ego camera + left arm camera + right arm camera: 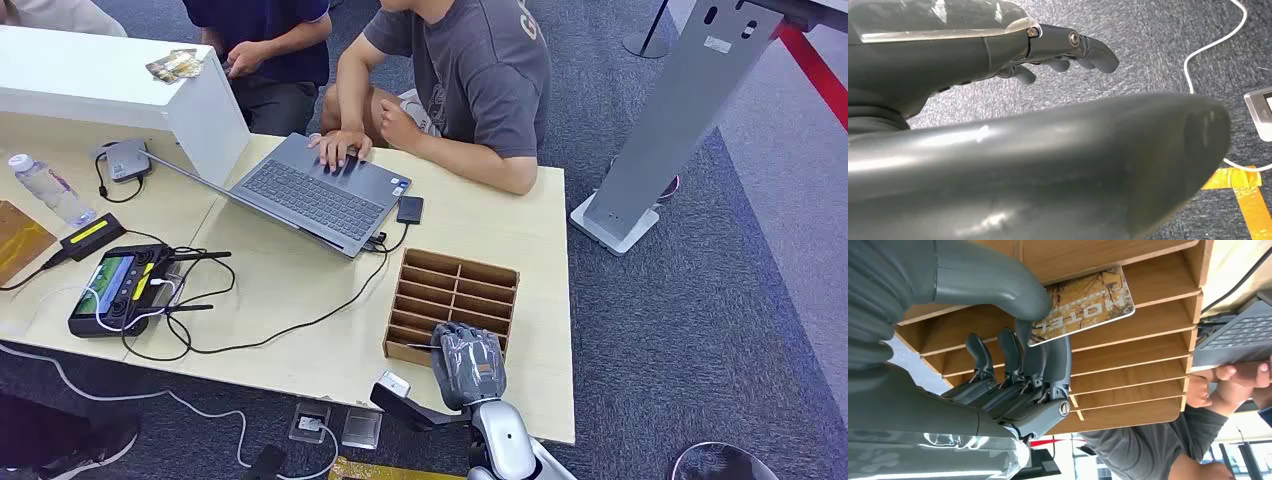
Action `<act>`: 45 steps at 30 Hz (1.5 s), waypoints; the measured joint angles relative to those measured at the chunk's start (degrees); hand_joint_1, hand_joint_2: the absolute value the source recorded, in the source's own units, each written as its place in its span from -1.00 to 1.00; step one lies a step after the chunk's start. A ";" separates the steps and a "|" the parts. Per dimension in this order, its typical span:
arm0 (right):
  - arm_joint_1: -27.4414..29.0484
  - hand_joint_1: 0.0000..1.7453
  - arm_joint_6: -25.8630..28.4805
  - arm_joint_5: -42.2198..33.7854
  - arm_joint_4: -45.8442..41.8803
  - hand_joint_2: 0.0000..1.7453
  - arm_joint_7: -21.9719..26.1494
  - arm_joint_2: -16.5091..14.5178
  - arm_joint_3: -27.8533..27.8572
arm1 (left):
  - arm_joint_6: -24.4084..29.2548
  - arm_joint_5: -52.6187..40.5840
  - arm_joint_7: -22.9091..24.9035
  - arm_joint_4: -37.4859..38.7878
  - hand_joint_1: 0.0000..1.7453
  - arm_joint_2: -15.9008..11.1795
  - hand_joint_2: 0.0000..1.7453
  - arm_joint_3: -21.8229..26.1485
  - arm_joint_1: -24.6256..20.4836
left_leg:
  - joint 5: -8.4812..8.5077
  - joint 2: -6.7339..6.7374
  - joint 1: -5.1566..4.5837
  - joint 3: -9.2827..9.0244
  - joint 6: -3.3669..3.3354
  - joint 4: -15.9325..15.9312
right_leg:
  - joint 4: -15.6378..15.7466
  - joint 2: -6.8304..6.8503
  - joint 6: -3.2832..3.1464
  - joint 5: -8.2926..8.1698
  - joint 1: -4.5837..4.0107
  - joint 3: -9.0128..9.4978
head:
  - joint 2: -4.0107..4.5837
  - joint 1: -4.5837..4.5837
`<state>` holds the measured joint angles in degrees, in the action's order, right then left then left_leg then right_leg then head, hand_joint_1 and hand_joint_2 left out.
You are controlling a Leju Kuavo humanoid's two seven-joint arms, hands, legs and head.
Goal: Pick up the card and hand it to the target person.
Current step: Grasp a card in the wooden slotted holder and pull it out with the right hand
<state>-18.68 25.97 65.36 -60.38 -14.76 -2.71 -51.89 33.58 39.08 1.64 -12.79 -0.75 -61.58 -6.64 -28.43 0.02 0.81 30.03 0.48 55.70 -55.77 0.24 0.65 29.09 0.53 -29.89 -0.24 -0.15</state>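
Observation:
The card (1083, 305), printed in autumn browns with the word HOTEL, sticks out of a slot of the wooden slotted box (1143, 365). My right hand (1033, 350) pinches the card's near end between thumb and a finger. From the head view, my right hand (470, 365) sits at the near edge of the wooden box (455, 290) on the table's near right part. A person in a grey T-shirt (480, 70) sits across the table, one hand on a laptop (315, 195). My left hand (998, 55) hangs over the carpet, fingers loosely extended, holding nothing.
A second person in dark blue (265, 40) sits at the far side. A handheld controller (120, 290) with cables, a water bottle (45, 190) and a white box (110, 85) occupy the table's left. A grey stand (680, 110) rises beyond the table's right end.

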 joint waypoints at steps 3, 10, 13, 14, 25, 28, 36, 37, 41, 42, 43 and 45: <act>0.03 0.51 0.00 -0.12 0.02 1.00 0.03 0.00 0.00 | -0.05 -0.07 0.00 0.00 -1.00 -0.02 -1.00 -0.01 0.00 | 0.00 0.00 0.00 -0.02 0.00 0.00 | 0.00 0.00 0.00 0.00 0.00 0.02 | 0.00 -0.01; 0.03 0.52 0.12 -0.91 0.16 1.00 0.21 0.00 0.00 | -0.10 -0.11 0.00 0.00 -1.00 -0.07 -1.00 -0.14 0.00 | 0.01 0.00 0.00 -0.05 0.00 0.00 | 0.00 0.00 0.00 -0.01 0.00 0.04 | 0.00 0.00; 0.03 0.56 0.29 -2.15 0.16 1.00 0.85 0.00 0.01 | -0.10 -0.09 0.00 0.00 -1.00 -0.10 -1.00 -0.21 0.00 | 0.00 0.00 0.00 -0.05 0.00 0.00 | 0.00 0.00 0.00 -0.01 0.00 0.04 | 0.00 0.00; 0.03 0.56 0.37 -2.87 0.16 1.00 1.24 0.00 0.01 | -0.10 -0.07 0.00 0.00 -1.00 -0.10 -1.00 -0.22 0.00 | 0.00 0.00 0.00 -0.05 0.00 0.00 | 0.00 0.00 0.00 -0.01 0.00 0.04 | 0.00 0.00; 0.04 0.70 2.14 -10.68 -2.47 1.00 4.23 0.39 0.51 | -0.06 0.57 0.05 0.00 -1.00 -0.13 -1.00 -0.72 0.00 | 0.01 0.00 0.00 -0.03 0.00 0.01 | 0.00 -0.01 0.00 -0.01 0.00 0.02 | 0.00 0.01; 0.04 0.67 2.93 -11.65 -4.19 1.00 4.64 0.69 1.08 | 0.02 0.60 0.19 0.00 -1.00 -0.16 -1.00 -1.07 0.00 | 0.00 0.00 0.00 -0.01 0.00 0.01 | 0.00 -0.01 0.00 -0.01 0.00 0.01 | 0.00 0.00; -0.05 0.69 4.45 -14.40 -8.06 1.00 5.62 1.63 2.75 | 0.13 0.63 0.21 0.00 -1.00 -0.16 -1.00 -1.38 0.00 | 0.00 0.00 0.00 -0.01 0.00 0.02 | 0.00 -0.01 0.00 -0.01 0.00 0.01 | 0.00 0.01; -0.05 0.69 4.62 -14.89 -8.44 1.00 5.82 1.74 2.99 | 0.14 0.63 0.13 0.00 -1.00 -0.16 -1.00 -1.40 0.00 | 0.00 0.00 0.00 -0.01 0.00 0.02 | 0.00 -0.01 0.00 -0.01 0.00 0.01 | 0.00 0.01; -0.06 0.69 5.01 -19.14 -9.92 1.00 7.36 2.18 3.79 | 0.25 0.67 -0.01 0.00 -1.00 -0.16 -1.00 -1.58 0.00 | 0.00 0.00 0.00 -0.01 0.00 0.02 | 0.00 -0.01 0.00 -0.01 0.00 0.01 | 0.00 0.00; -0.06 0.69 5.03 -20.67 -10.36 1.00 7.87 2.28 4.08 | 0.27 0.68 -0.02 0.00 -1.00 -0.16 -1.00 -1.63 0.00 | 0.00 0.00 0.00 -0.01 0.00 0.02 | 0.00 0.00 0.00 -0.01 0.00 0.01 | 0.00 0.00; -0.08 0.69 5.04 -22.24 -10.82 1.00 8.38 2.39 4.36 | 0.28 0.68 -0.04 0.00 -1.00 -0.16 -1.00 -1.69 0.00 | 0.00 0.00 0.00 -0.01 0.00 0.02 | 0.00 -0.01 0.00 -0.01 0.00 0.01 | 0.00 0.00; -0.10 0.68 5.01 -25.42 -11.76 1.00 9.29 2.61 4.79 | 0.28 0.68 -0.11 0.00 -1.00 -0.16 -1.00 -1.76 0.00 | 0.00 0.00 0.00 -0.01 0.00 0.02 | 0.00 -0.01 0.00 -0.01 0.00 0.01 | 0.00 0.00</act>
<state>-18.78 30.97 39.94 -72.14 -5.47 -0.10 -47.10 33.87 39.76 1.52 -12.79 -0.92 -63.35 -6.64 -28.42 0.03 0.81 30.03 0.48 55.72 -55.77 0.24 0.65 29.09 0.53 -29.88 -0.24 -0.15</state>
